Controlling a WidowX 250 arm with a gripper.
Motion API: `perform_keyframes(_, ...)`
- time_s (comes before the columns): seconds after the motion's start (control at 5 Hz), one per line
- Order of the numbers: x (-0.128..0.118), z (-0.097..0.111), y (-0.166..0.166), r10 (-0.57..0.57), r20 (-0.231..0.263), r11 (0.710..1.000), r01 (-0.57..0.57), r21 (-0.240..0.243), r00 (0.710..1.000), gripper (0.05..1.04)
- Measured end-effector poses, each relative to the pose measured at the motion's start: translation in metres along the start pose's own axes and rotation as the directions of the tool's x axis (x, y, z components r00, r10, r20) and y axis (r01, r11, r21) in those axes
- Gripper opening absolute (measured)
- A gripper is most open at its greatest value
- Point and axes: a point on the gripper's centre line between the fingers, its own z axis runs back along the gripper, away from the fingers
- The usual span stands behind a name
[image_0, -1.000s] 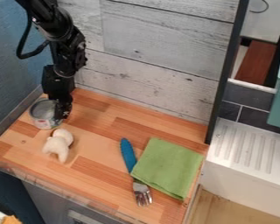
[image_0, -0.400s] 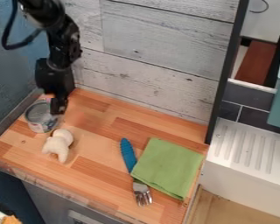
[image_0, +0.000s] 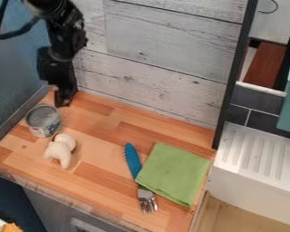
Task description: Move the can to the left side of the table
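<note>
My gripper [image_0: 64,97] hangs near the back left corner of the wooden table [image_0: 105,136], above and to the right of the can. Whether it is open or shut is not clear from this angle. The can [image_0: 43,121], silver with a printed label, stands upright at the table's left side, close to the left wall, and the gripper is apart from it.
A white plush toy [image_0: 60,150] lies just in front of the can. Toward the right are a blue-handled fork [image_0: 133,161] and a folded green cloth [image_0: 174,174]. Grey plank wall [image_0: 153,63] bounds the back; a white drainboard [image_0: 256,156] is at right.
The gripper has risen and moved back from the can, which it was beside before. The can sits slightly farther left than a second ago.
</note>
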Motion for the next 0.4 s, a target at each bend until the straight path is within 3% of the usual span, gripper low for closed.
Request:
perform_keyframes(0.2, -0.0021, 0.0049, 0.0066, 0.046, 0.035, 0.999, -0.046, 0.020, 0.998, 0.999)
perform_keyframes(0.4, -0.0018, 0.0054, 0.0064, 0.052, 0.036, 0.998, -0.053, 0.019, 0.998, 0.999)
